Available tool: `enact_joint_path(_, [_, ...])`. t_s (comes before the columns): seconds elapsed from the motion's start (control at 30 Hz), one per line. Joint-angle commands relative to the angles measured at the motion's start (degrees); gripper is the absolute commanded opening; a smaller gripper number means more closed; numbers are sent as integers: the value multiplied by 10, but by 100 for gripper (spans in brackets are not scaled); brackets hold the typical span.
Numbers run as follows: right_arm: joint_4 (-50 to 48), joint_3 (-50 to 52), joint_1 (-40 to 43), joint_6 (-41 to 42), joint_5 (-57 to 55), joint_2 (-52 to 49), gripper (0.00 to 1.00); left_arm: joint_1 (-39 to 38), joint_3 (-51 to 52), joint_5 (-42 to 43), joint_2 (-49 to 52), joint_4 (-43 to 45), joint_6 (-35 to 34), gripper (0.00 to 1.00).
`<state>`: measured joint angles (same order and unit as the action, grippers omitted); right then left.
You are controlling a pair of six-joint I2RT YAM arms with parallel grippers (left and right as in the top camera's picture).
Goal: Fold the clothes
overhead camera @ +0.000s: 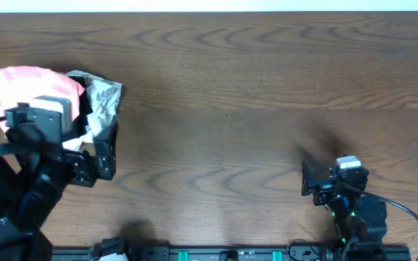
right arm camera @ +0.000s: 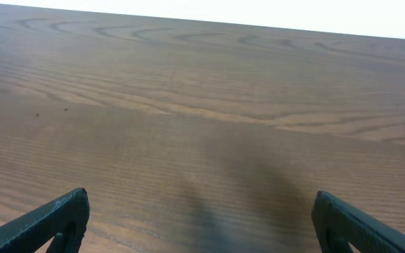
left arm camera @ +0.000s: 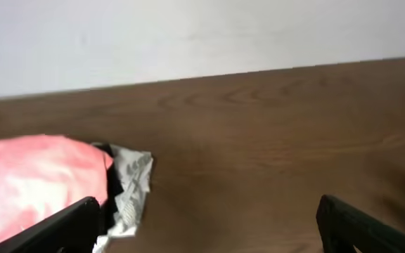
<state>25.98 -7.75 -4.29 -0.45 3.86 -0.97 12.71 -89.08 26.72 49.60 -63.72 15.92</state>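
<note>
The salmon-pink T-shirt (overhead camera: 27,83) lies bunched in a pile at the far left of the table, its lettering hidden. It shows as a pink mound in the left wrist view (left arm camera: 34,179). My left gripper (overhead camera: 100,156) is open and empty, high above the table; in the left wrist view (left arm camera: 206,221) its left finger is next to the pile. My right gripper (overhead camera: 316,181) is open and empty over bare wood at the front right; its fingers show wide apart in the right wrist view (right arm camera: 201,218).
A white cloth with grey pattern (overhead camera: 101,98) and a black garment (overhead camera: 85,109) are bunched against the pink shirt's right side; the white cloth also shows in the left wrist view (left arm camera: 131,186). The wooden table (overhead camera: 231,109) stretches between the arms.
</note>
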Motion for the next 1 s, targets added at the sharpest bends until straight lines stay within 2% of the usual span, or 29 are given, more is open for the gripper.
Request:
enact_joint_path(0.0, [-1,3,6,8,2,4,99,-43,38,-19,-20,18,81,98])
enact_joint_path(0.1, [-1,3,6,8,2,4,99,-71,126,-20,-53,99,113,98])
enact_joint_path(0.3, [-1,3,6,8,2,4,99,-90,355,-19,-161,292,113,98])
enact_joint_path(0.43, [-1,3,6,8,2,4,99,-95,478,-19,-244,372,111,98])
enact_joint_path(0.67, [-1,3,6,8,2,4,99,-95,603,-48,-365,398,80,98])
enact_joint_path(0.97, [-1,3,6,8,2,4,99,-103,700,-85,-443,422,71,98])
